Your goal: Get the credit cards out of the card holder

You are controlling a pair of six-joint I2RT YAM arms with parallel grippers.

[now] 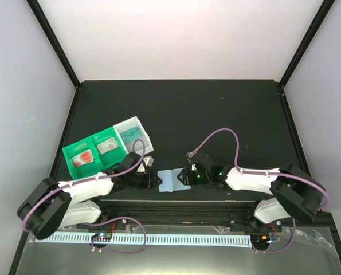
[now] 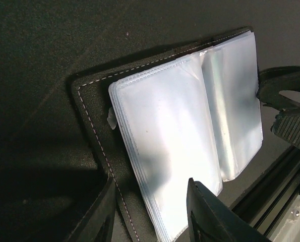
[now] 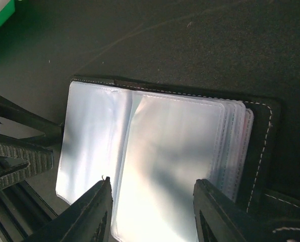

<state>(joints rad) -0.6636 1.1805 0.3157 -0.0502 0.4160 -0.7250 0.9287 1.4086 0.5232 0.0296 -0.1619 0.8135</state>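
Observation:
The card holder (image 1: 169,182) lies open near the table's front edge, between the two grippers. Both wrist views show its black stitched cover and its stack of clear sleeves (image 2: 165,146) (image 3: 170,161). No card shows in the top sleeves, and the lower ones are hidden. My left gripper (image 1: 154,179) (image 2: 152,214) is open, with its fingers on either side of the sleeves' left half. My right gripper (image 1: 185,176) (image 3: 152,204) is open over the right half. A whitish card with reddish print (image 1: 86,157) lies in the green tray. A teal card (image 1: 130,135) lies in the white bin.
The green two-compartment tray (image 1: 73,150) and the white bin (image 1: 142,130) stand at the back left of the holder. A pale card (image 1: 108,146) lies in the tray's right compartment. The table's metal front rail (image 1: 176,200) runs just below the holder.

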